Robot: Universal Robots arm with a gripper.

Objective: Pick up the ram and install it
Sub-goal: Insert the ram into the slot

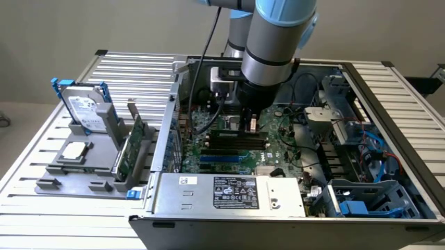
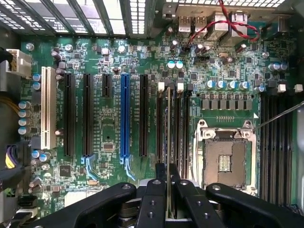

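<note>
The ram shows edge-on in the wrist view as a thin stick running out from between my black fingers. My gripper is shut on it. The stick lies in line with the row of black memory slots beside the empty CPU socket. I cannot tell whether it touches a slot. In the exterior view the gripper reaches down inside the open computer case, with the ram just above the memory slots on the green motherboard.
Outside the case, on the exterior view's left, a grey holder carries a silver hard drive with blue rails and a green expansion card. A power supply fills the near side of the case. Cables crowd its right side.
</note>
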